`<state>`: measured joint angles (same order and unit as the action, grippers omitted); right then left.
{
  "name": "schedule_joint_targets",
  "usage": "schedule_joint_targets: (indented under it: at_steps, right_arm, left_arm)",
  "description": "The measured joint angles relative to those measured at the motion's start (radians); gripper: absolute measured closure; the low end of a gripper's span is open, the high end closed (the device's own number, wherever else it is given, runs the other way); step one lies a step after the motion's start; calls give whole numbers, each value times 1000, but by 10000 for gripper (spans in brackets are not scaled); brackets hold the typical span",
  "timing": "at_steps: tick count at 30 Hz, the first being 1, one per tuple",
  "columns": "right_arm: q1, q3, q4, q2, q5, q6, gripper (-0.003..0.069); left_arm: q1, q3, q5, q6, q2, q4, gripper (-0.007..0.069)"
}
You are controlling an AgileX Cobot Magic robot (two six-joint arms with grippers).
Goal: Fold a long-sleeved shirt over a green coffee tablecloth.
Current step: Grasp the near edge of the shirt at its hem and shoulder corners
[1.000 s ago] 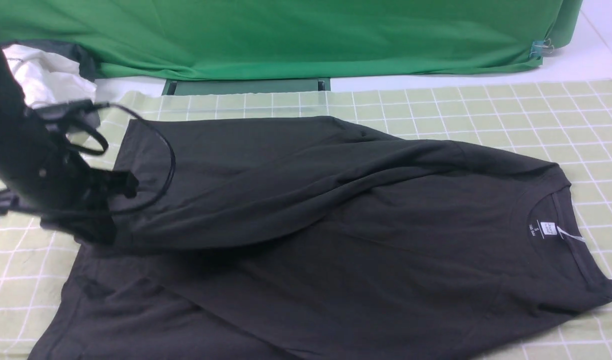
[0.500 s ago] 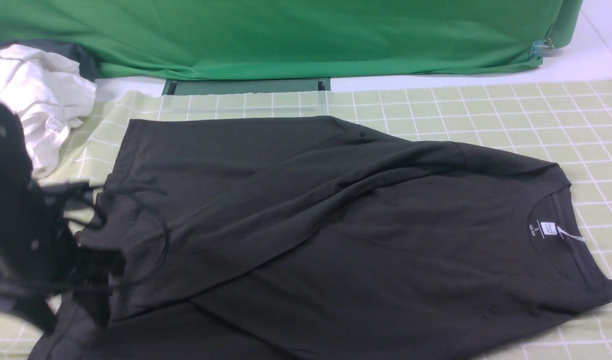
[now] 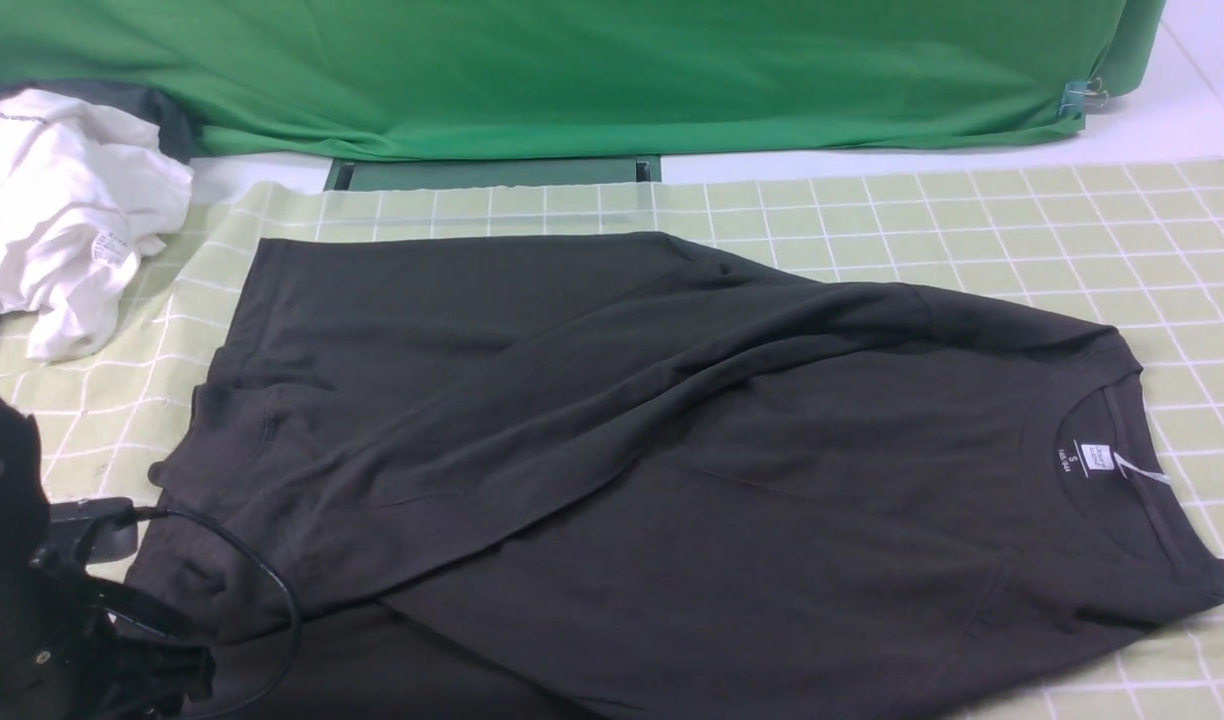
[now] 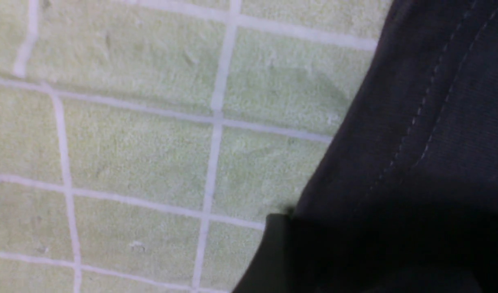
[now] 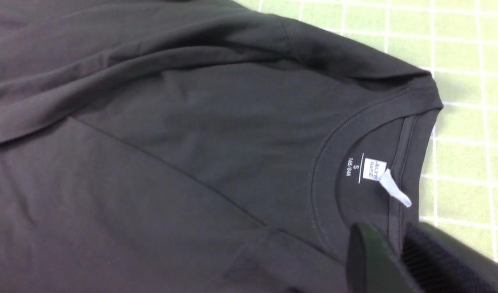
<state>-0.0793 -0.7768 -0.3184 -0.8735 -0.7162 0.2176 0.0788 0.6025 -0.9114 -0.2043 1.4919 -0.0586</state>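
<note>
R end effector [image 5: 401, 260] narrow, empty, long-sleeved shirt [image 3: 672, 450] collar below it; L end effector [image 4: 281, 252] can't tell, hem beside.

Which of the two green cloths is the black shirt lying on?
The pale yellow-green tablecloth with thin white grid lines, spread under the black cotton long-sleeved shirt. The plain deep-green smooth fabric lies farther back, clear of the shirt.

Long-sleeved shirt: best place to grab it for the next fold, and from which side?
Probably the near shoulder corner of the long-sleeved shirt, by the collar, coming low from the robot's right. That edge lies flat and juts out over the green coffee tablecloth, so a finger can slide under. It also leaves the sleeve folded across the body alone.
</note>
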Motion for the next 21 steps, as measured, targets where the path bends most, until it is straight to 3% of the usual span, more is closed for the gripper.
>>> schedule_joint_targets:
  at_steps: [6,8,11,12,14,21]
  right_arm:
    - [0,0,-4,0,1,0,533]
    - [0,0,-4,0,1,0,533]
    - [0,-2,-9,0,-9,0,533]
    - [0,-10,-12,0,-30,4,533]
    - [0,-41,-22,0,-85,30,533]
    - [-61,-203,-45,-26,-262,107,533]
  left_arm:
    - [0,-20,25,-1,-10,17,77]
    - [0,-20,27,-2,-10,35,180]
    - [-1,-20,27,-2,-10,68,407]
    - [-1,-18,21,-2,-14,59,521]
    - [-1,-18,13,-2,-28,37,581]
    - [0,3,-54,25,-200,27,615]
